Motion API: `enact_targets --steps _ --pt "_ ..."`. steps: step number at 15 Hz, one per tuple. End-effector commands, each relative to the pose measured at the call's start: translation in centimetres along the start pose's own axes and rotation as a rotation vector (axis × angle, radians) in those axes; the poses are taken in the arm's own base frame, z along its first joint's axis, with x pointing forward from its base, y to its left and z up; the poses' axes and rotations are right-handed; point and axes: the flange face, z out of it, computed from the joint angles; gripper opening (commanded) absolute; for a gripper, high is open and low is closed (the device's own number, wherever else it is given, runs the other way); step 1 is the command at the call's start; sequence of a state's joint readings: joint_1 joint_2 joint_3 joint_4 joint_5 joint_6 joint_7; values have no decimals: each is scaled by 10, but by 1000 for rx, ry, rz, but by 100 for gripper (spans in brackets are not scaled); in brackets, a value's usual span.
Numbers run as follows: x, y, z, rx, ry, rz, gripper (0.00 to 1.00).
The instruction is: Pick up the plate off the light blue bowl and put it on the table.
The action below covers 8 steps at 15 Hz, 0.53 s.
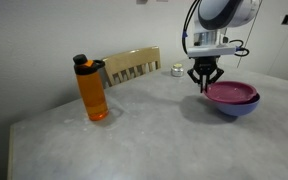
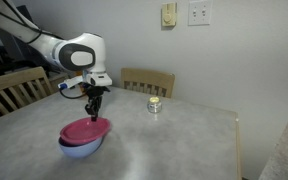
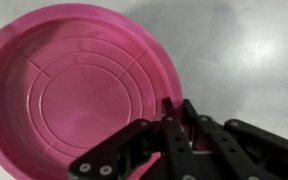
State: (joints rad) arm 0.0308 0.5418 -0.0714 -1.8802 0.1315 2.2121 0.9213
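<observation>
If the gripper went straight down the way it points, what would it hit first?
Probably the plate, near its rim; the gripper points down over that edge, though depth is unclear.

Magenta plate (image 1: 231, 93) rests atop light blue bowl (image 1: 234, 108) (rim up); bowl upright on grey table (image 1: 134, 135).

The bowl (image 1: 234, 108) stands on the table (image 1: 134, 140), and the plate (image 1: 232, 93) lies on top of it. In an exterior view, the gripper (image 1: 205, 87) is over the bowl's left edge. A bottle (image 1: 92, 90) stands well apart to the bowl's left. A small jar (image 1: 176, 69) and a chair (image 1: 132, 65) are behind the bowl.
</observation>
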Motion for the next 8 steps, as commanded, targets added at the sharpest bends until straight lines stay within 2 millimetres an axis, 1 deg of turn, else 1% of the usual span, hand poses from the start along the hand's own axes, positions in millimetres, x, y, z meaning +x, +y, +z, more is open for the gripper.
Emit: enact_targets --steps 1,4,6,8 --pt "-11 8 -17 -34 -55 -21 3" --pt "-28 10 -38 -65 -64 -44 3" --pt "-41 5 -56 -75 -64 -74 3" --pt "-54 -4 -74 -75 -47 -116 3"
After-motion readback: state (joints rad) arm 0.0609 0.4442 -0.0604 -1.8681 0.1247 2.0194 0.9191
